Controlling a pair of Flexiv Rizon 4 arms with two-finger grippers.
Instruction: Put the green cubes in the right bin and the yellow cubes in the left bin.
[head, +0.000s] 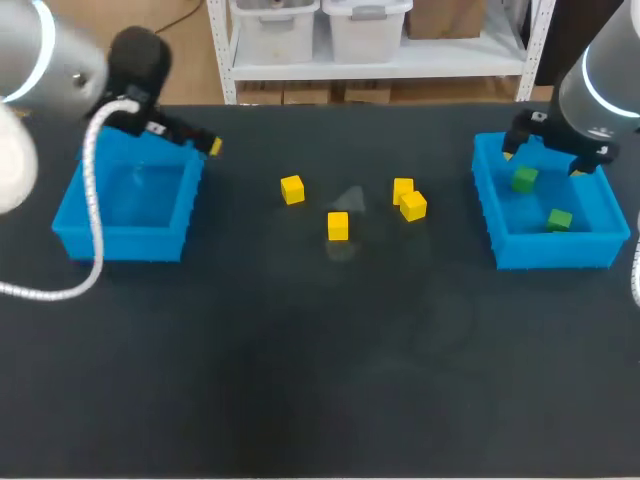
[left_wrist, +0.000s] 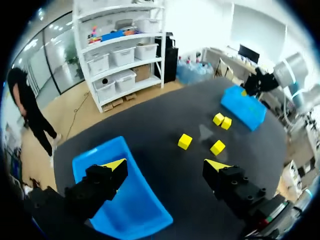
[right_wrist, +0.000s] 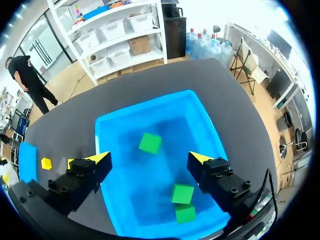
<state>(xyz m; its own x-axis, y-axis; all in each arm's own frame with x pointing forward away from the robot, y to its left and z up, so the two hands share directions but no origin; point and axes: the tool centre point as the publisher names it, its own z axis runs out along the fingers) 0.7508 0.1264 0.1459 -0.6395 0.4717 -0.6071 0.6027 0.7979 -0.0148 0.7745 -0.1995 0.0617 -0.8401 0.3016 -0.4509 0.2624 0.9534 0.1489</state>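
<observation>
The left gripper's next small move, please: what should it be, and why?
Probably move the left gripper towards the nearest yellow cube. It is open and empty above the left bin, which holds no cubes, while four yellow cubes lie on the table and the green cubes sit in the right bin.

From above and behind, the head camera took in the black bench (head: 320, 380). The left wrist camera, close over the blue plastic left bin (left_wrist: 137, 200), faced the blue plastic right bin (left_wrist: 245, 107) at two o'clock. The right wrist camera looked steeply into that bin, which all three views shared.
</observation>
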